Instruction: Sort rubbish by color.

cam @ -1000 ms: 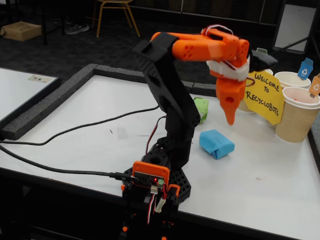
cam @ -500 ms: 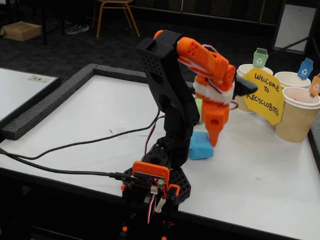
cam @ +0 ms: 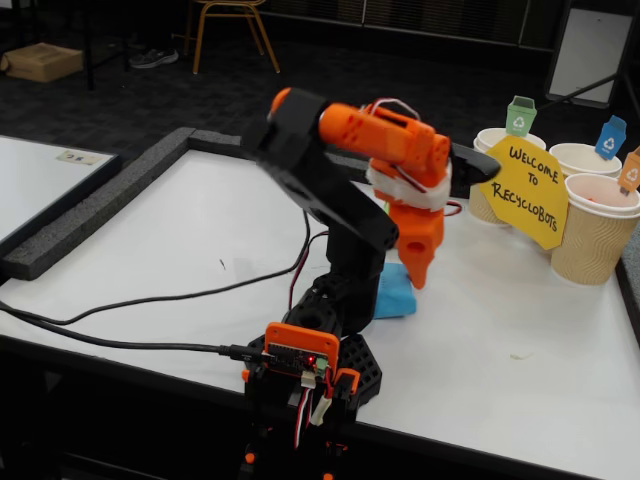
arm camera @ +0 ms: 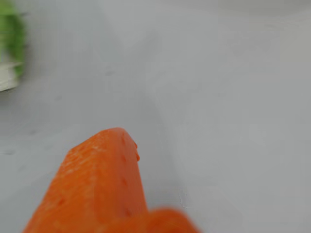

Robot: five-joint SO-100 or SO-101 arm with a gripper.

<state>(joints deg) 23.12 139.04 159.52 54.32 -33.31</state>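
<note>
The yellow sign (cam: 527,192) at the fixed view's upper right reads "WELCOME TO RECYCLOBOTS". Three paper cups (cam: 596,232) beside it carry coloured recycling tags. The blue lump (cam: 394,291) lies on the counter (cam: 520,340) at frame centre, just below the orange fingers (cam: 417,268). Whether they are spread cannot be told. A green blur (arm camera: 11,34) sits upper left in the wrist view.

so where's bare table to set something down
Widest bare patch: table left of the arm, between the foam border and the cables. Also free: the near right corner, below the sign. Crowded: around the blue lump under the gripper, and the cups.
</note>
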